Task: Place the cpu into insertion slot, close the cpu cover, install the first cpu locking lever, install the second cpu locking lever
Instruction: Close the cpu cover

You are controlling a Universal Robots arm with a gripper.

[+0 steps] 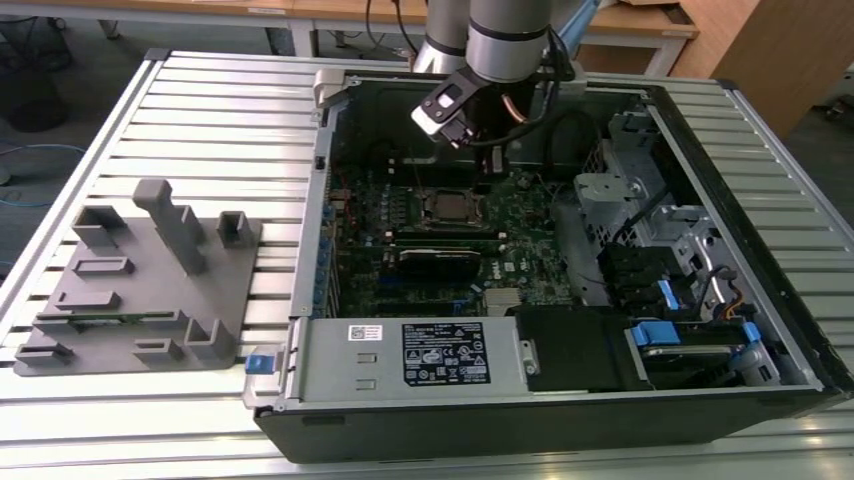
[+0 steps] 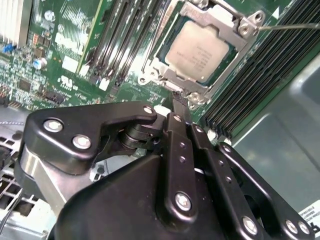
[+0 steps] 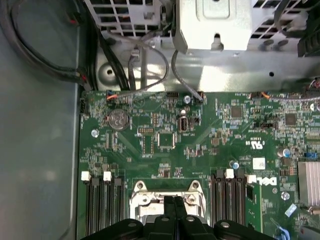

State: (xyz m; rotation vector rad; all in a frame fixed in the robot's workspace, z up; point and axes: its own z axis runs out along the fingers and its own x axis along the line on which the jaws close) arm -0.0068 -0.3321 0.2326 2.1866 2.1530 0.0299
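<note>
Second wrist view: one cpu (image 2: 198, 52), one cover (image 2: 239, 40)

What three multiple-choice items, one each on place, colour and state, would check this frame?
1. Where is the cpu? A on the grey rack; B in the insertion slot; C on the table.
2. What colour is the motherboard? A blue; B red; C green.
3. How is the cpu cover? A down over the cpu; B raised upright; C taken off.
B: the chip sits in the slot. C: green in both wrist views. A: its frame lies flat on the chip's edges.
</note>
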